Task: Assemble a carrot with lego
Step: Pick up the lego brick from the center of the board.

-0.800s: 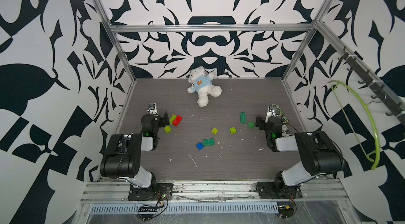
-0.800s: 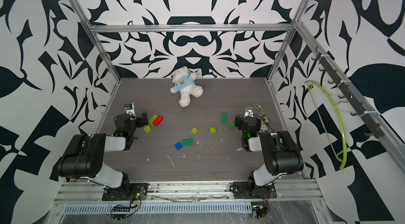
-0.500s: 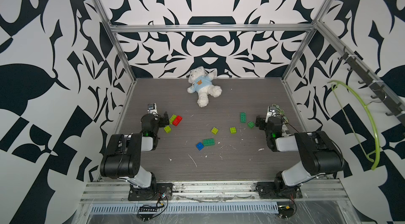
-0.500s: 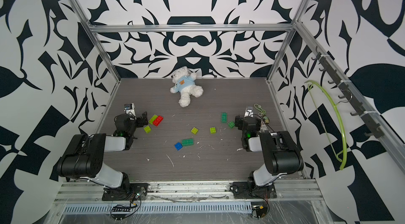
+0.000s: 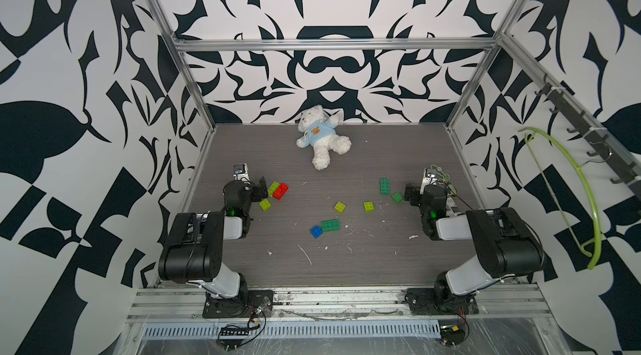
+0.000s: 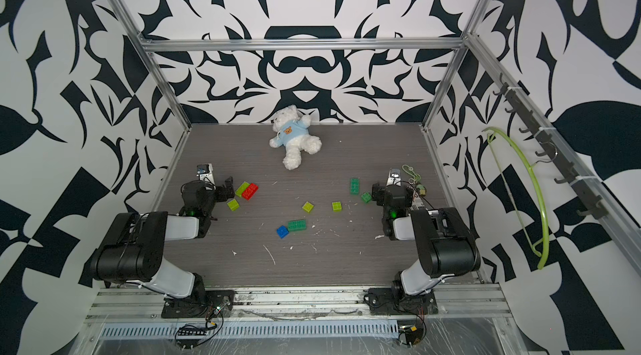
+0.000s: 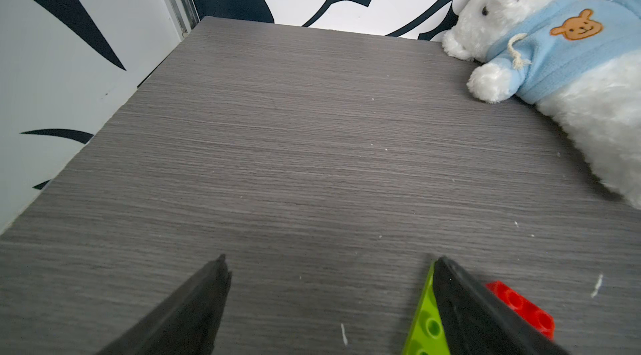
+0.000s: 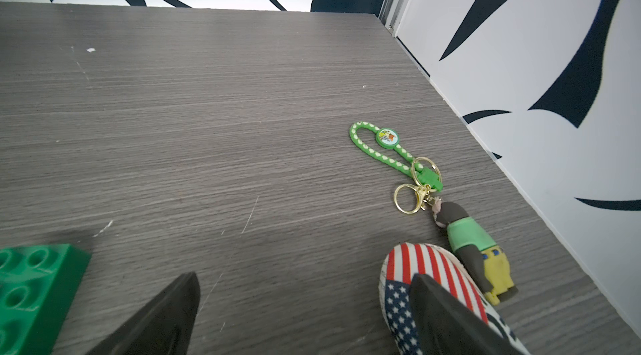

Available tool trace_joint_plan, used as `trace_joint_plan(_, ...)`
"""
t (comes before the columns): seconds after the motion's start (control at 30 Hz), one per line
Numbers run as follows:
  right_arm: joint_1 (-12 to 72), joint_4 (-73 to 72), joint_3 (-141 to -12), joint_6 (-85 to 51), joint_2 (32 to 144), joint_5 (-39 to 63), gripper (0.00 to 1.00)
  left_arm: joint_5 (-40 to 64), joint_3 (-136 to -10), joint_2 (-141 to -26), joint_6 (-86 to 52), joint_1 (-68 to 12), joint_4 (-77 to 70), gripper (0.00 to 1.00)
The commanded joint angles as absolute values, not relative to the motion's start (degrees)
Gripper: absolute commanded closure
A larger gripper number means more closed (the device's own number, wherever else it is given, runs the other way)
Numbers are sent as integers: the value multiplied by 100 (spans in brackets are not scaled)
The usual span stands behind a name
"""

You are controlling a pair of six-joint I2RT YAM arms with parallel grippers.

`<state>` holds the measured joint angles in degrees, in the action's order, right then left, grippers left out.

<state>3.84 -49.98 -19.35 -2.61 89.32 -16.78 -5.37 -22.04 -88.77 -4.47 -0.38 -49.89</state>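
- No carrot had been begun: the lego bricks (image 5: 340, 207) lay loose and unjoined on the grey table (image 5: 364, 266), between the two arms and well clear of the white teddy bear (image 5: 321, 136).
- The left gripper (image 7: 329, 261) stood spread wide and empty, low over the table. A lime-green brick (image 5: 273, 188), side by side with a red brick (image 5: 280, 191), lay just beside one finger; whether they touched could not be told.
- The right gripper (image 8: 304, 276) was likewise spread and held nothing, with a small dark green brick (image 5: 397, 196) just beside it and a keychain (image 8: 416, 176) on its other side.
- A blue brick (image 5: 316, 231) and a longer dark green brick (image 5: 330, 225) lay close together nearer the front middle.
- The bricks looked light, rigid and smooth-walled, so likely to skid or twist if nudged and unlikely to break.
- The best hold seemed to be a pinch on two flat opposite side walls, square and low. That would leave the studs and underside free, since joining bricks would need a firm, straight press.
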Motion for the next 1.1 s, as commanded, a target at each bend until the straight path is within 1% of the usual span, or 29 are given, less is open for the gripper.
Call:
trace_joint_plan(0.0,403,-5058,-2040,-268,8851,-1762,0,-554,-2180,-8842,-387,-53,-5010,1)
trace_joint_plan(0.07,398,-5091,-2022,-264,8842,-1782,0,-537,-2150,-8816,-359,-53,-5064,1)
trace_joint_plan(0.13,427,-4743,-2135,-336,8550,-2135,0,-741,-2181,-8647,-410,-53,-5004,1)
trace_joint_plan(0.2,422,-3547,-2477,-471,7819,-2331,0,-1015,-2475,-8030,-569,-53,-3879,1)
trace_joint_plan(0.27,410,-2782,-2723,-771,7132,-2273,0,-1131,-2954,-7500,-871,-53,-2630,1)
trace_joint_plan(0.3,402,-2352,-2900,-841,6835,-2150,0,-1163,-3228,-7249,-1321,-46,-2100,1)
trace_joint_plan(0.33,410,-1871,-3100,-829,6587,-2029,1,-976,-3475,-7040,-1640,-48,-1567,1)
trace_joint_plan(0.37,411,-1332,-3351,-956,6384,-1834,0,-583,-3706,-6928,-1876,-48,-1207,0)
trace_joint_plan(0.4,415,-851,-3578,-1052,6239,-1584,1,-144,-3859,-6843,-2082,-76,-1030,2)
trace_joint_plan(0.43,422,-446,-3777,-1144,6138,-1373,2,98,-3958,-6794,-2343,-145,-907,2)
trace_joint_plan(0.5,470,470,-4208,-1309,5994,-727,6,521,-4188,-6663,-2654,-433,-570,2)
trace_joint_plan(0.57,611,1340,-4553,-1315,5848,-198,9,684,-4507,-6619,-2620,-893,29,3)
trace_joint_plan(0.67,1049,2325,-4840,-1196,5484,308,11,822,-5013,-6715,-2622,-1529,1053,3)
trace_joint_plan(0.73,1455,2691,-4878,-1247,5298,806,11,1436,-5173,-6853,-2772,-1725,1441,4)
trace_joint_plan(0.8,1937,2815,-4829,-1220,5224,1287,11,2063,-5290,-6958,-2864,-1749,1884,9)
trace_joint_plan(0.87,2506,2785,-4742,-1116,5250,1580,14,2312,-5341,-6950,-2792,-1749,2452,10)
trace_joint_plan(0.93,3275,2602,-4623,-862,5357,1464,15,2446,-5302,-6851,-2670,-1749,2980,10)
trace_joint_plan(1.0,3887,2289,-4469,-493,5538,1280,15,2384,-5266,-6741,-2593,-1749,3326,10)
trace_joint_plan(1.07,4287,1863,-4345,-127,5789,1409,16,2245,-5255,-6702,-2480,-1736,3587,10)
